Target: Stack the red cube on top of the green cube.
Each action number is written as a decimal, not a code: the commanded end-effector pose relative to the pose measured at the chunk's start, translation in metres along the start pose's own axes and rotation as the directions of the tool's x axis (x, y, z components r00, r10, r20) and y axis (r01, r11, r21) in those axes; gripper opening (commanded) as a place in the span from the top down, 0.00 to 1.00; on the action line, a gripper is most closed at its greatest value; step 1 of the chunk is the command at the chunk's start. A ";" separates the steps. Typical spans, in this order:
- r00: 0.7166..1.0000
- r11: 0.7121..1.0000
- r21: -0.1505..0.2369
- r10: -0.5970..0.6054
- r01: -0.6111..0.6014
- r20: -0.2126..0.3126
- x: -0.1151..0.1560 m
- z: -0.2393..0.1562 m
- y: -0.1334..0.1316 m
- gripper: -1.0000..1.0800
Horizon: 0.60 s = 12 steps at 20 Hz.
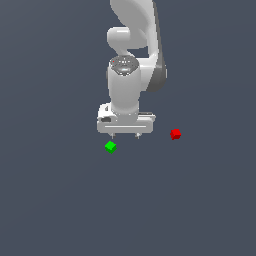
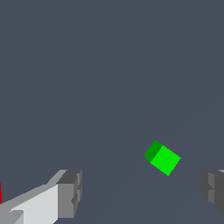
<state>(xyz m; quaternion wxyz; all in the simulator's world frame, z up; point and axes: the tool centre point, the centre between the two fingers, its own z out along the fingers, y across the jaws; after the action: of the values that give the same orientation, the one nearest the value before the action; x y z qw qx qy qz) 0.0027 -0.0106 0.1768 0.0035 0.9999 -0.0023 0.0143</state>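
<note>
The red cube (image 1: 175, 134) lies on the grey floor toward the exterior view's right; in the wrist view only a sliver of it (image 2: 1, 192) shows at the picture's edge. The green cube (image 1: 110, 147) lies toward the exterior view's left, just below the gripper's fingertip on that side; in the wrist view it (image 2: 162, 158) sits ahead of the fingers. My gripper (image 1: 125, 135) hangs pointing down between the two cubes, above the floor. It is open and empty, its fingers (image 2: 70, 193) spread wide apart.
The arm's white body (image 1: 131, 55) rises behind the gripper. The plain dark grey floor (image 1: 60, 200) spreads all around, with nothing else on it in view.
</note>
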 end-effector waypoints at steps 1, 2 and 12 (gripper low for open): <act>1.000 1.000 0.000 0.000 0.000 0.000 0.000 0.000 0.000 0.04; 1.000 1.000 0.000 0.000 0.000 0.000 0.000 0.000 0.000 0.04; 1.000 1.000 0.001 -0.017 0.017 0.005 -0.020 0.017 -0.046 0.04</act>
<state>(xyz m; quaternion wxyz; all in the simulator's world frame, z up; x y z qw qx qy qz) -0.0119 0.0238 0.1633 0.0032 0.9999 0.0035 0.0128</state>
